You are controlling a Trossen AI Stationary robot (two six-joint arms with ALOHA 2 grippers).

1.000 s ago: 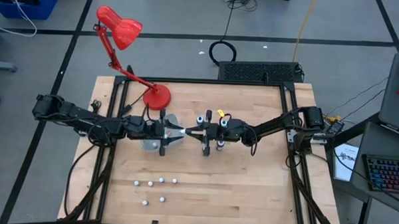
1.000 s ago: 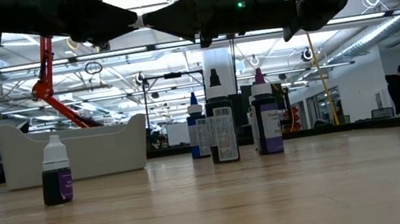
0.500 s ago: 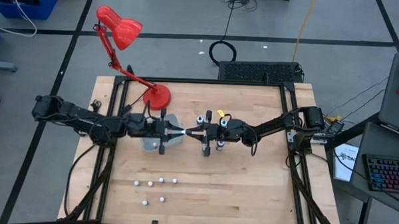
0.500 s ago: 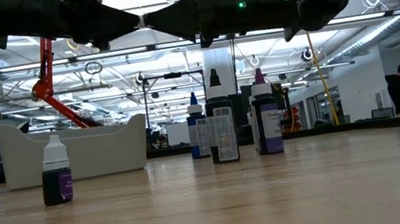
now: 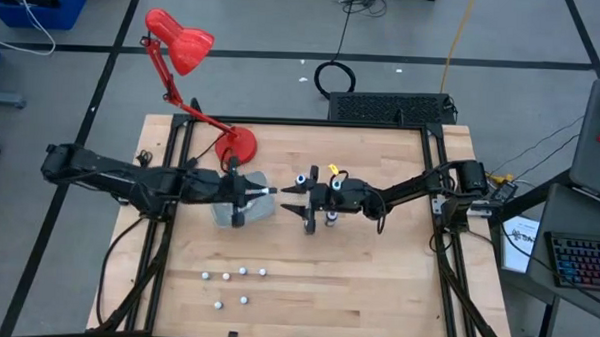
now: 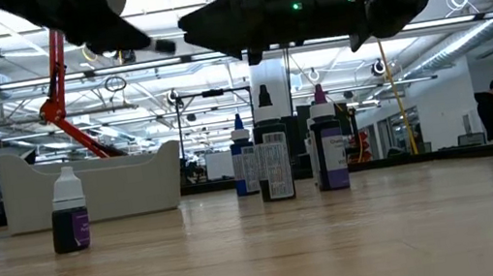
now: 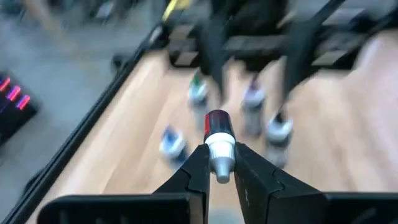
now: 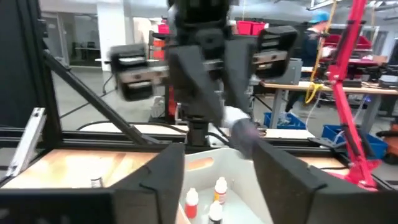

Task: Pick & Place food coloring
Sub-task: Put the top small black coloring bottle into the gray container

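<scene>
bottle (image 7: 219, 144): pinched in left gripper (image 7: 221, 163) | right gripper (image 5: 288, 188): let go, fingers apart, just beside | both arms: level above table (image 5: 376, 291)

One small bottle (image 7: 219, 144), dark with a red label and a white cap, sits pinched in the left claw (image 7: 221, 163) above the counter. Taller bottles (image 6: 273, 149) stand upright in a cluster mid-counter. Six white-capped small bottles (image 5: 234, 281) stand loosely grouped near the front edge.

No text is showing clearly enough to read. Printed labels are appearing on the bottles (image 6: 273, 158) standing on the table (image 6: 340, 241), but their lettering is illegible.
</scene>
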